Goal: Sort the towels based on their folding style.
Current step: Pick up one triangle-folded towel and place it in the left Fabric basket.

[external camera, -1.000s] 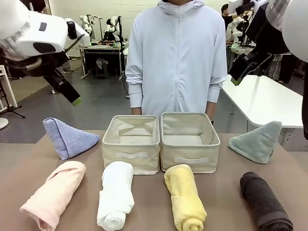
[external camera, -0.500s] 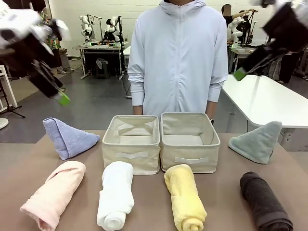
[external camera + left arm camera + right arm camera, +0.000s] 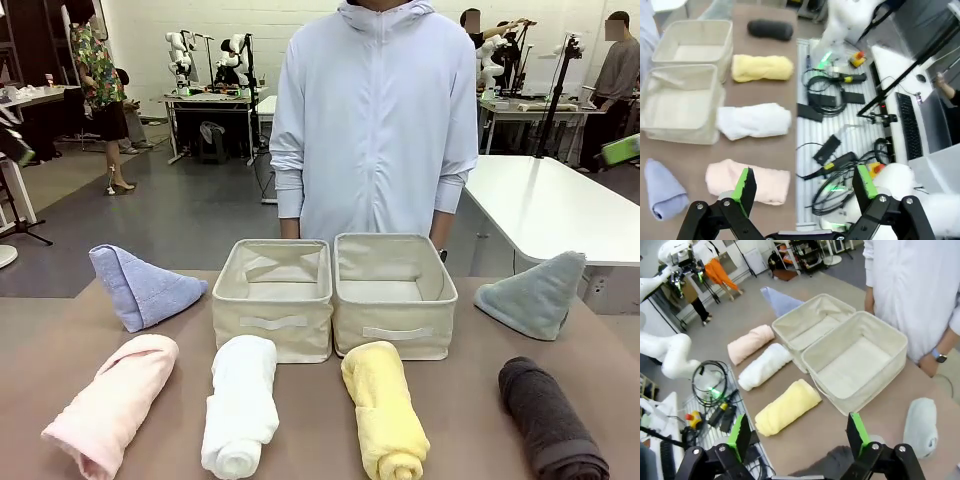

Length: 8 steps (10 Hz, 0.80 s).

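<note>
Open room above the rolled towels (image 3: 240,405), baskets (image 3: 272,335) and person (image 3: 375,120) close behind.

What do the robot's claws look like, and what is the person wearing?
The left gripper and the right gripper match: black linked bars, silver bolts, two fingers each tipped with a bright green pad. The person wears a pale blue zipped hooded jacket with long sleeves, and a wristwatch.

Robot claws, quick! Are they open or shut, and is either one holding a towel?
Left gripper: open, holding nothing.
Right gripper: open, holding nothing.
</note>
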### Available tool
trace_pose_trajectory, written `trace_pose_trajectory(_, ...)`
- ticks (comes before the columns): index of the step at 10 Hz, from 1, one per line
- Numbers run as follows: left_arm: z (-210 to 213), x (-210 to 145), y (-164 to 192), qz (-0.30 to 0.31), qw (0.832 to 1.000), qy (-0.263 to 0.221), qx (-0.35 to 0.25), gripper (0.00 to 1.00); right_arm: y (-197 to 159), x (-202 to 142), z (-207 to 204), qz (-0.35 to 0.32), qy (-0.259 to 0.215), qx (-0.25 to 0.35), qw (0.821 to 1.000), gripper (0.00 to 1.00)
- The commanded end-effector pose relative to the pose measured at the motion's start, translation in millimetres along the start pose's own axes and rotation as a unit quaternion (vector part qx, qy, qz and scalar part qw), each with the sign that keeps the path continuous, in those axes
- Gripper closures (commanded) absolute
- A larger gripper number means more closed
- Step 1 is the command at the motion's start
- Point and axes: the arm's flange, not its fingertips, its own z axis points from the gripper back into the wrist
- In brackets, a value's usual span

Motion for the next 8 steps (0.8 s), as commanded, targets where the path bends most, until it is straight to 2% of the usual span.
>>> trace_pose_trajectory(1,19.2,-14.2,21.8,0.030,0.999,-0.039,0.015,0.00,-14.1,-10.2,18.0,-0.001,-0.054,0.009,0.999,0.00)
trace_pose_trajectory(4,37.5,-49.9,32.5,0.019,0.987,-0.147,0.063,0.00,-21.1,-29.5,42.0,0.028,-0.143,-0.001,0.989,0.00)
trace_pose_trajectory(6,40.1,-59.3,35.4,0.007,0.980,-0.178,0.093,0.00,-24.7,-34.1,45.3,0.030,-0.159,-0.001,0.987,0.00)
trace_pose_trajectory(8,43.6,-64.5,37.9,0.008,0.980,-0.171,0.097,0.00,-25.7,-32.4,44.8,0.033,-0.154,0.011,0.987,0.00)
